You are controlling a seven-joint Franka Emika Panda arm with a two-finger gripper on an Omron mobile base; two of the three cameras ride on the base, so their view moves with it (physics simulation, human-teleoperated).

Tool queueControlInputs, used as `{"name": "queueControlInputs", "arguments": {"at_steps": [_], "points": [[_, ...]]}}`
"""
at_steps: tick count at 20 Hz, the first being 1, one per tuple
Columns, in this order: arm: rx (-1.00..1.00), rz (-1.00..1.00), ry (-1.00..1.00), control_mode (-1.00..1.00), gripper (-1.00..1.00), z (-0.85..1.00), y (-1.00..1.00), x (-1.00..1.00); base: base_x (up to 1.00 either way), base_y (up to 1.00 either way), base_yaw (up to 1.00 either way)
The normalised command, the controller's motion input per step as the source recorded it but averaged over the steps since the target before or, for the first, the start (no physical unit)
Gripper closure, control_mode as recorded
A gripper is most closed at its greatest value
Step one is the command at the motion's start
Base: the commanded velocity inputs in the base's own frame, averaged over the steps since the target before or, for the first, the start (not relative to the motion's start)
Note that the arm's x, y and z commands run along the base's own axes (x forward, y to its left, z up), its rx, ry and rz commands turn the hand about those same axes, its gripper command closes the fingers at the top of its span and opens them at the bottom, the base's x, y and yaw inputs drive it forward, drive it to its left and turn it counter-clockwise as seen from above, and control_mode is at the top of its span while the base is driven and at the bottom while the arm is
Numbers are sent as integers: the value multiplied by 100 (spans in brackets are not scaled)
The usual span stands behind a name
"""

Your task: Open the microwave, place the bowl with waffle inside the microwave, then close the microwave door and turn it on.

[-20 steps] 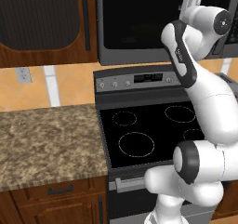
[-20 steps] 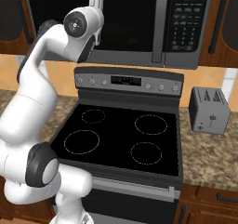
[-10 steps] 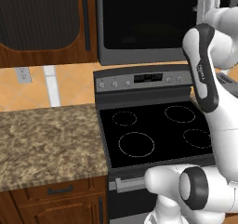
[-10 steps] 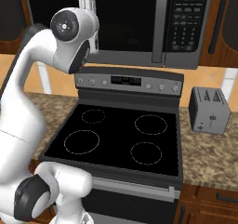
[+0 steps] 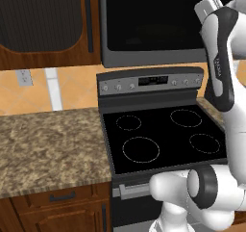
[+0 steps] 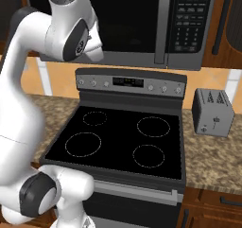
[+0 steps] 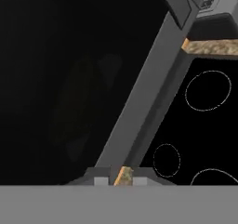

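Left base view: microwave (image 5: 163, 24) mounted above the stove (image 5: 163, 135), door shut; arm raised at the right edge with the hand out in front of the microwave, jaws hidden behind the wrist. Granite surface (image 5: 48, 144) left of the stove. Right base view: microwave door (image 6: 127, 19) shut, its vertical grey handle bar (image 6: 163, 26) right of the window, keypad further right; arm's upper links sit before the door's left part. Toaster (image 6: 213, 112) on the surface right of the stove. Hand view: dark door glass some way off on the left, the grey door frame running diagonally, stove burners beyond; two small finger tips (image 7: 100, 181) at the bottom edge, near together. The jaws pinch nothing.
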Motion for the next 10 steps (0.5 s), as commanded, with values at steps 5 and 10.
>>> {"name": "queueControlInputs", "arguments": {"at_steps": [5,10], "points": [[-29,16,6,-100,100,-6,-22,-44,0,0,0],[-26,20,-9,-100,100,-10,-23,-42,0,0,0]]}}
